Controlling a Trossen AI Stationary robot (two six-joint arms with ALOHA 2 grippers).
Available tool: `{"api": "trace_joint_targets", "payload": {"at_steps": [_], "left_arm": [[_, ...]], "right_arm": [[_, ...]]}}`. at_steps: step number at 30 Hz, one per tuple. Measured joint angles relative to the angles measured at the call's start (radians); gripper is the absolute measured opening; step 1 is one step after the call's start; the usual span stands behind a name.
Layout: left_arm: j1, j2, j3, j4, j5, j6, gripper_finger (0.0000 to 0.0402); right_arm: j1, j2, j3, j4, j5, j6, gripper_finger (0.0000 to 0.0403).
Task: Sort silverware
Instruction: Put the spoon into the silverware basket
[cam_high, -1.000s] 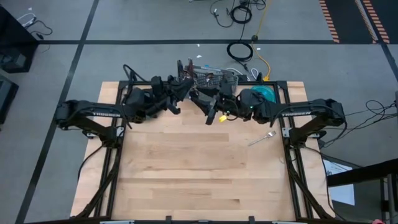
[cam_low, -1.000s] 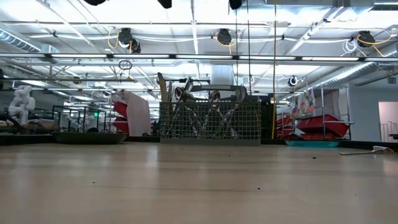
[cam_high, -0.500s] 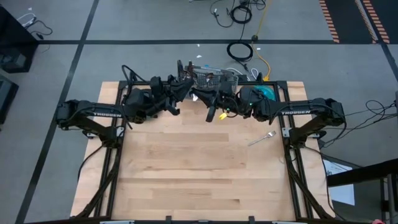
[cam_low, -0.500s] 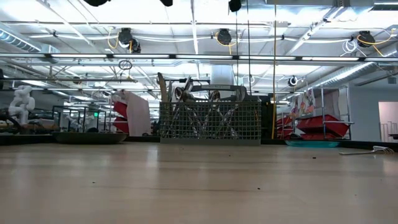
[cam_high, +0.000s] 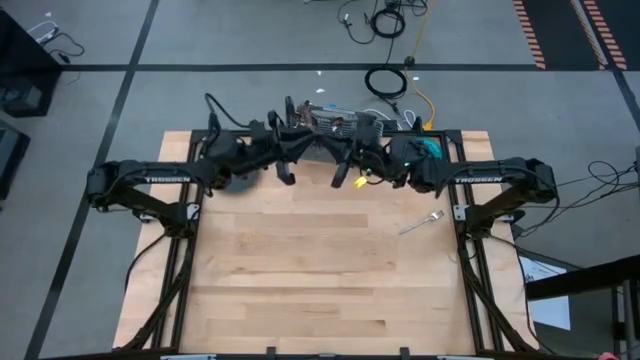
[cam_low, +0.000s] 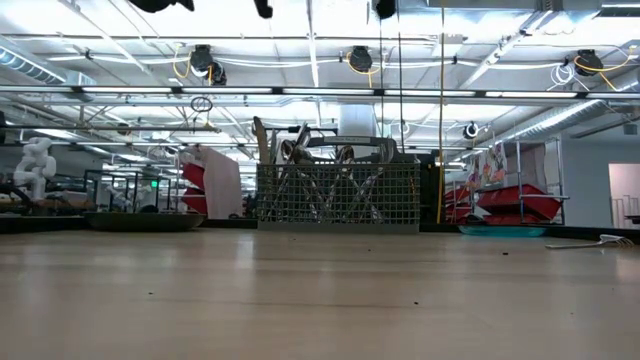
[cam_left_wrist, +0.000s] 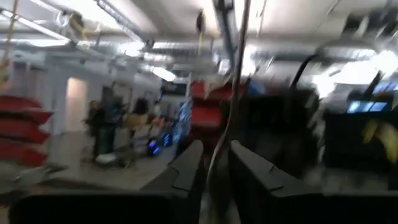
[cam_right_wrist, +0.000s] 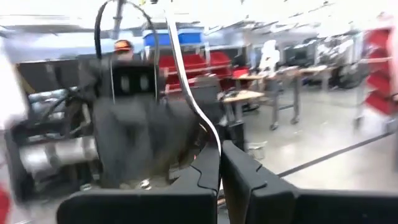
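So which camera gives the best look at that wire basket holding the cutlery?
The low view: the wire-mesh caddy stands unobstructed at the table's far edge, with silverware handles poking above its rim. In the high view both arms largely cover it. Neither wrist view shows it clearly.

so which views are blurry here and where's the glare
Left wrist view: smeared throughout, only the claw's fingers and a thin utensil between them read. Right wrist view: blurred to a lesser degree, a thin metal piece still traceable. Low view: sharp on the caddy, ceiling lights blown out. High view: even light, no glare.
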Motion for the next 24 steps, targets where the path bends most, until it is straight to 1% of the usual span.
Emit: {"api": "trace_joint_targets", "payload": {"at_steps": [3,6,8,11,12,13,16,18,21,24], "left_arm": [[0.036,-0.015,-0.003,-0.069,-0.001,0.031,0.0095],[0.075,-0.058,-0.002,-0.150,-0.011,0.035,0.0103],[0.097,-0.086,-0.001,-0.259,-0.015,0.001,0.0104],[0.123,-0.116,-0.002,-0.452,-0.031,-0.070,0.0105],[0.128,-0.126,-0.003,-0.496,-0.031,-0.073,0.0105],[0.130,-0.133,-0.002,-0.533,-0.032,-0.074,0.0105],[0.129,-0.145,-0.002,-0.608,-0.032,-0.074,0.0105],[0.126,-0.145,-0.002,-0.623,-0.031,-0.069,0.0105],[0.125,-0.154,-0.002,-0.651,-0.031,-0.069,0.0105],[0.125,-0.159,-0.002,-0.684,-0.031,-0.070,0.0105]], "right_arm": [[-0.013,-0.040,0.002,-0.026,0.061,-0.051,0.0000],[-0.036,-0.077,0.004,-0.121,0.150,-0.115,0.0000],[-0.048,-0.102,0.006,-0.227,0.256,-0.194,0.0000],[-0.066,-0.111,0.067,-0.522,0.493,-0.344,0.0000],[-0.073,-0.100,0.090,-0.630,0.551,-0.404,0.0000],[-0.082,-0.083,0.113,-0.720,0.584,-0.464,0.0000],[-0.101,-0.012,0.175,-0.864,0.600,-0.634,0.0000],[-0.106,0.041,0.211,-0.896,0.666,-0.794,0.0000],[-0.113,0.117,0.228,-0.905,0.828,-1.118,0.0000],[-0.128,0.189,0.225,-0.873,0.871,-1.377,0.0000]]}}
